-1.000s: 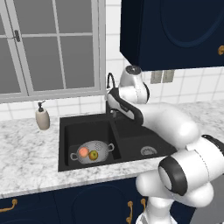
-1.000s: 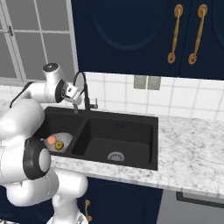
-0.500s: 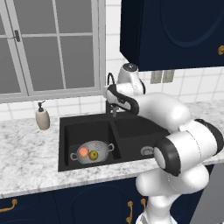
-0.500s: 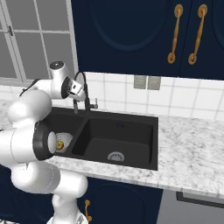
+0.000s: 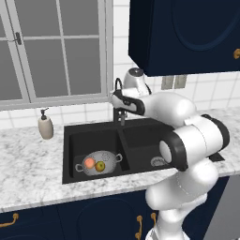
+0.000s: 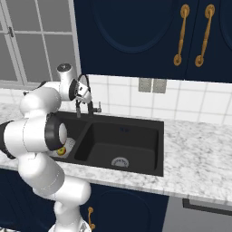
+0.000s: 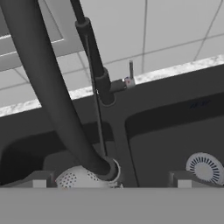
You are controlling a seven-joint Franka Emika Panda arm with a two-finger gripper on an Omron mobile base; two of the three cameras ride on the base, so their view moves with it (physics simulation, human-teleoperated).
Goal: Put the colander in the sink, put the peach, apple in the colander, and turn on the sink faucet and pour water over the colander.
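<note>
The colander (image 5: 100, 162) sits on the floor of the left basin of the sink (image 5: 70, 140), with the peach (image 5: 89, 162) and the apple (image 5: 100, 165) inside it, side by side and touching, the peach to the left. The sink faucet (image 5: 120, 101) rises from the back rim at the divider between the two basins.

The gripper (image 5: 118, 104) hangs up at the faucet, well above the colander and behind it, toward the wall. Its jaws are spread wide and pinch nothing; in the hand view the two fingertips (image 7: 38, 179) stand far apart at the bottom edge. Between them that view shows the faucet's curved black neck (image 7: 48, 87) sweeping down close to the camera, its outlet ending just over a sliver of the colander's perforated rim (image 7: 74, 178). The faucet's upright stem and small side lever (image 7: 130, 73) stand further back, and the round silver drain (image 7: 204, 168) of the right basin lies at the lower right.

The left base view gives the whole colander and both fruits, plus a beige soap dispenser (image 5: 45, 125) on the bench (image 5: 28, 159) left of the sink. In the right base view the arm's elbow covers most of the colander, leaving a corner of it with a bit of yellow fruit (image 6: 62, 150), while the right basin and its drain (image 6: 120, 161) lie open to sight.
</note>
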